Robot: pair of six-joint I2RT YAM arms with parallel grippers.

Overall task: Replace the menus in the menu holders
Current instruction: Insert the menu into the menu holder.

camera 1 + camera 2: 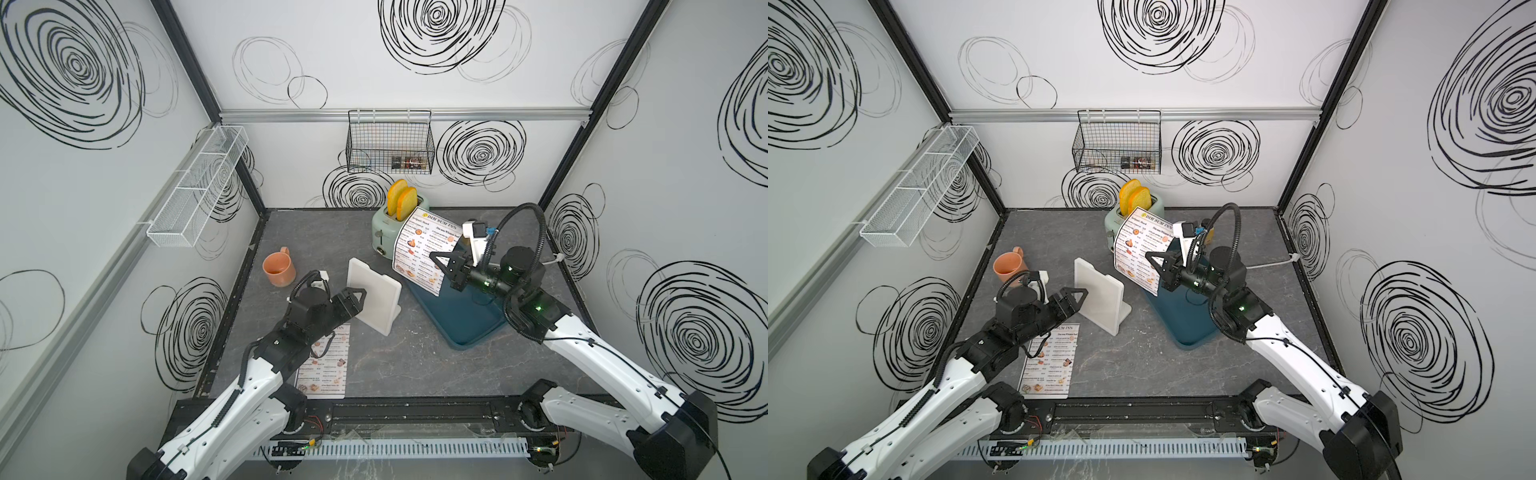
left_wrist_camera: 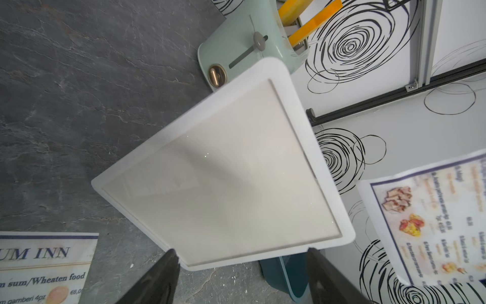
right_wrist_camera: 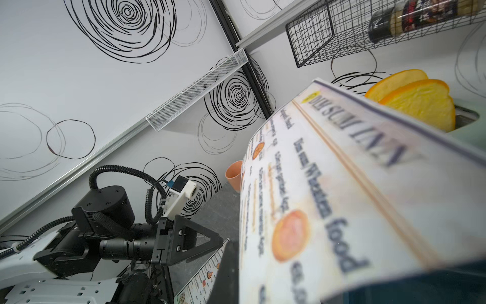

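Two glossy paper sheets: curled menu [image 1: 417, 245] pinched in the right pincer [image 1: 437, 258]; flat menu [image 1: 332, 374] near the left pincer [image 1: 360, 294] (jaws wide), which faces the frosted, round-cornered menu holder [image 1: 380, 301].

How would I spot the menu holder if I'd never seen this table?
On the grey table, look between the orange mug and the teal tray. The menu holder stands upright there, a blank white panel with rounded corners, unlike the printed menu held up beside it.

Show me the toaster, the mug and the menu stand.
toaster [image 1: 382, 233]: in a top view, green body.
mug [image 1: 279, 266]: in a top view, orange body.
menu stand [image 2: 223, 179]: left wrist view, blank front panel.
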